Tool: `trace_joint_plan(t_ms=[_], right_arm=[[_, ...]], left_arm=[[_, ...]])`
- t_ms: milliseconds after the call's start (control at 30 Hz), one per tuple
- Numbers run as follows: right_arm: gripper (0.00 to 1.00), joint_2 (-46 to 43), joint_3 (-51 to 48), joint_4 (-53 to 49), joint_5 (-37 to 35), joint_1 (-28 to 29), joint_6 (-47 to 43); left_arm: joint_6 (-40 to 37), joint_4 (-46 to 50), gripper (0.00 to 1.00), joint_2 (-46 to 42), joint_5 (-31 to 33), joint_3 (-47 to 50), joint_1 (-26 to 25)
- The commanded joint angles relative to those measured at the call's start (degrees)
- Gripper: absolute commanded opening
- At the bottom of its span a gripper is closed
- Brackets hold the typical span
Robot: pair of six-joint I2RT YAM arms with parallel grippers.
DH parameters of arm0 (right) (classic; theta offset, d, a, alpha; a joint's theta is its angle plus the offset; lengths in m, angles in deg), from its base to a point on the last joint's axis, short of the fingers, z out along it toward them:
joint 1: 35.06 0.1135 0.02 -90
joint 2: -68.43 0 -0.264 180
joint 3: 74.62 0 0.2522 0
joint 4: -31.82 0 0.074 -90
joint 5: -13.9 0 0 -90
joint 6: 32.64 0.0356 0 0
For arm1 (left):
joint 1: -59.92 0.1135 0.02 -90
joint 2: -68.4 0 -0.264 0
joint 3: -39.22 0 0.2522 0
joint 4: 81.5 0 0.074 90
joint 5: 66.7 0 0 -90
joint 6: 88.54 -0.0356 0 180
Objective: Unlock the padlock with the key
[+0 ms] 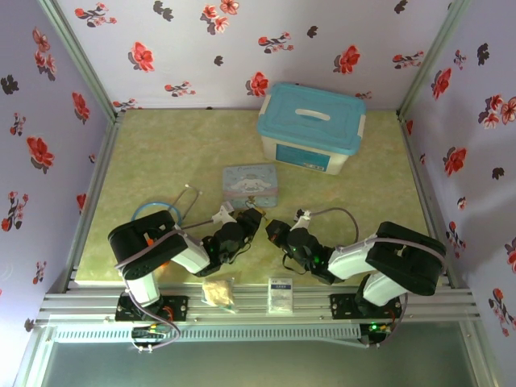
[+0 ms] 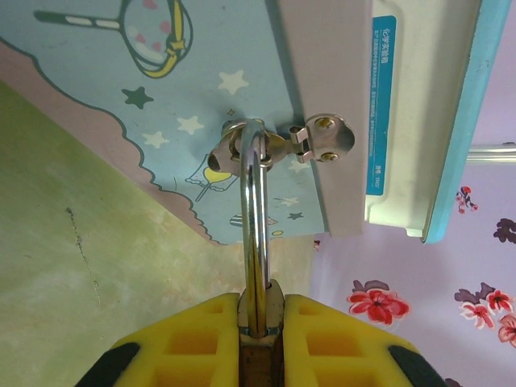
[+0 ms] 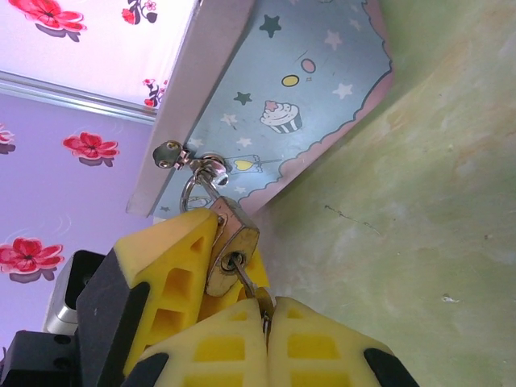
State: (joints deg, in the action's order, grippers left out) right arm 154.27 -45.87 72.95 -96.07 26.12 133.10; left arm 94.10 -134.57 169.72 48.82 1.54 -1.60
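The padlock (image 3: 232,244), small and brass, hangs by its silvery shackle (image 2: 255,201) from the hasp (image 2: 322,139) on the front of the pastel cartoon tin (image 1: 251,184), just off the tin's near edge. Its body sits between the yellow pads of the left claw (image 2: 260,321). That claw is closed down narrow on the lock, one pad pressed to each flat side, and the shackle rises straight out of the gap between them. The keyhole end of the lock faces the right claw (image 3: 267,316). The key (image 3: 243,278) is seated in the keyhole, and its slim grey shaft runs down into the right claw, whose two pads are pinched tight together on the key's head. Seen from above, the two claws meet tip to tip just in front of the tin.

Everything rests on a mottled yellow-green mat (image 1: 161,153). Behind the tin stands a white storage box (image 1: 310,125) with a blue lid. A stethoscope (image 1: 157,208) with blue tubing lies to the left, beside the left arm. On the aluminium rail (image 1: 97,306) at the near edge sit a pale crumpled lump (image 1: 218,292), possibly paper or cloth, and a small white packet (image 1: 280,294). The walls (image 1: 161,48) are lilac, printed with red flowers.
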Motion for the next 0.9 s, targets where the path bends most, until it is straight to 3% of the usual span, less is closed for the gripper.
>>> trace_joint_plan(t_ms=[0, 300, 600, 733, 867], right_arm=[[0.0, 0.8, 1.7, 1.8, -1.5, 0.4, -2.2], [0.0, 1.9, 2.1, 3.3, 0.5, -0.7, -2.2], [0.0, 0.5, 2.9, 2.1, 13.1, -6.5, -3.1], [0.0, -1.1, 5.2, -2.0, 22.1, -9.2, -5.8], [0.0, -2.9, 3.8, -3.0, 24.4, -11.2, -6.6]], left_arm=[[-1.7, -3.7, 0.0, 0.1, 0.5, -1.6, -0.3], [-2.3, -3.7, 0.0, -0.4, -0.5, -1.7, -0.3], [-2.9, -3.4, 0.0, -0.3, -2.1, -2.2, -0.5], [-2.2, -3.7, 0.0, 0.5, -2.3, -2.2, -0.5], [-2.1, -3.7, 0.0, 0.9, -3.3, -2.6, -0.5]])
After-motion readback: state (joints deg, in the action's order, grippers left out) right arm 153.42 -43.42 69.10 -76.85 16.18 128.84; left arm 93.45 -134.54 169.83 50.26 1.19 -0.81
